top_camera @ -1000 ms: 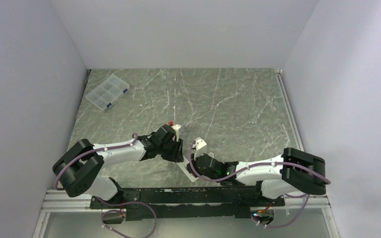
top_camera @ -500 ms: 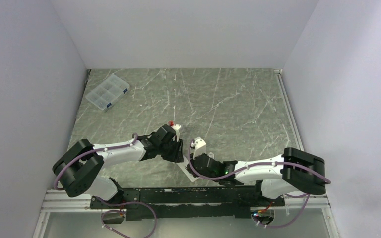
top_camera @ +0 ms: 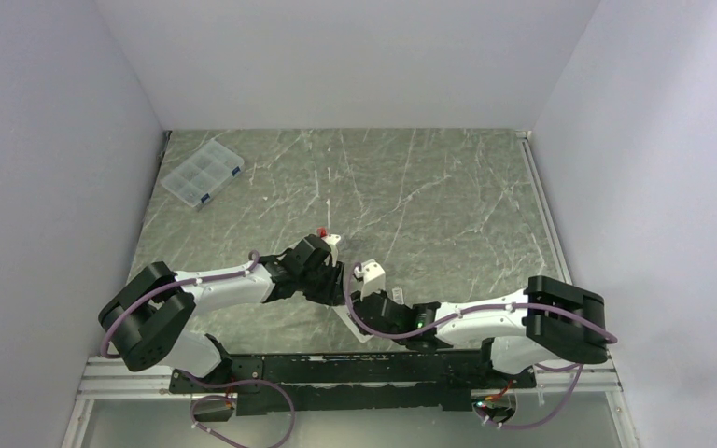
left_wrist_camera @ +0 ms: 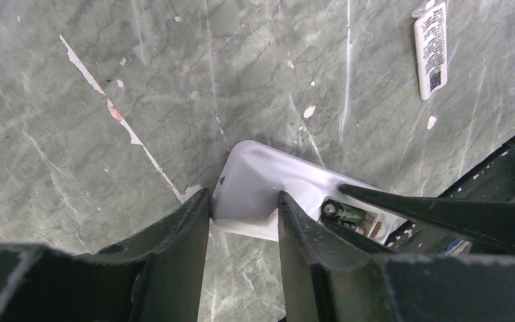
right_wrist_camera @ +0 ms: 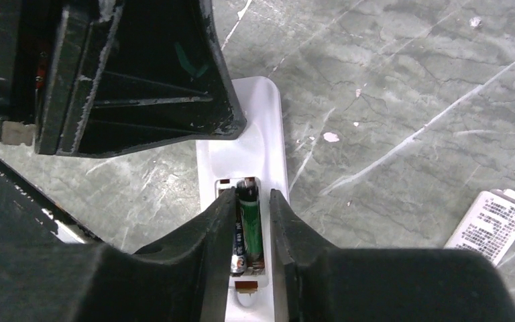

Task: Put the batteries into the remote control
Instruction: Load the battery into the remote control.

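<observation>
Battery (right_wrist_camera: 249, 221) sits in the recess of the remote control (right_wrist_camera: 260, 134) on the table (right_wrist_camera: 409, 80); tiny, light, slick, so pinch mid-body. Left gripper (left_wrist_camera: 243, 201) clamps the remote's end; right gripper (right_wrist_camera: 250, 198) straddles it, can't tell if gripping.

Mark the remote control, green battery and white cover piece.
remote control (left_wrist_camera: 261, 181): left wrist view, bare white back.
green battery (right_wrist_camera: 249, 218): right wrist view, mid-body.
white cover piece (right_wrist_camera: 488, 227): right wrist view, labelled face.

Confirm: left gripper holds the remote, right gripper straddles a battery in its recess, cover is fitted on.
Not the cover: it lies loose on the table, apart from the remote, as the right wrist view shows. The rest stands.
</observation>
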Available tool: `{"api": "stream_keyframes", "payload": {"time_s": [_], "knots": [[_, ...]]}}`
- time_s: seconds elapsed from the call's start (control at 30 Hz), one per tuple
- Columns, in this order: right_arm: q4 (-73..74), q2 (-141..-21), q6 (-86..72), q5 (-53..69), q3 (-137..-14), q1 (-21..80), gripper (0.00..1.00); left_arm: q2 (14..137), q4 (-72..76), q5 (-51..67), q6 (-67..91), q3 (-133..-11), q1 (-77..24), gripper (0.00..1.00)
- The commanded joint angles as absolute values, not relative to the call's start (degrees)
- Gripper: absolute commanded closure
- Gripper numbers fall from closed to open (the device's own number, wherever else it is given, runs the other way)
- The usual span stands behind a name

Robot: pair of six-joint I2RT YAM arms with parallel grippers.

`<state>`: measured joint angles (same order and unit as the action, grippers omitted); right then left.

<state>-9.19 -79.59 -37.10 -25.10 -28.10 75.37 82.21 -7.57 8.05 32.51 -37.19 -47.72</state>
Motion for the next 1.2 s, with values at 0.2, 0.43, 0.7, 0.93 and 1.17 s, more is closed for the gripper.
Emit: {"api": "stream_keyframes", "payload": {"time_s": [0.2,0.43,0.7,0.93,1.17], "knots": [[3.44,-81.68,-40.52,-12.62,-26.80,78.82,0.70,82.71,-11.95,3.39,30.76,-35.00,-47.82,0.57],[4.19,-77.90,-40.69,-13.77,-27.37,78.92,0.65,82.57,-11.76,3.30,30.76,-34.63,-47.82,0.58],[6.96,-70.89,-39.68,-17.57,-29.59,78.93,0.61,82.44,-11.75,3.24,30.63,-34.63,-47.84,0.58],[7.23,-69.68,-37.77,-20.06,-33.15,78.84,0.60,82.53,-11.69,3.28,30.67,-34.63,-47.79,0.58],[5.83,-70.99,-35.61,-23.37,-36.66,77.36,0.66,81.96,-11.87,3.19,30.54,-34.54,-47.89,0.58]]}}
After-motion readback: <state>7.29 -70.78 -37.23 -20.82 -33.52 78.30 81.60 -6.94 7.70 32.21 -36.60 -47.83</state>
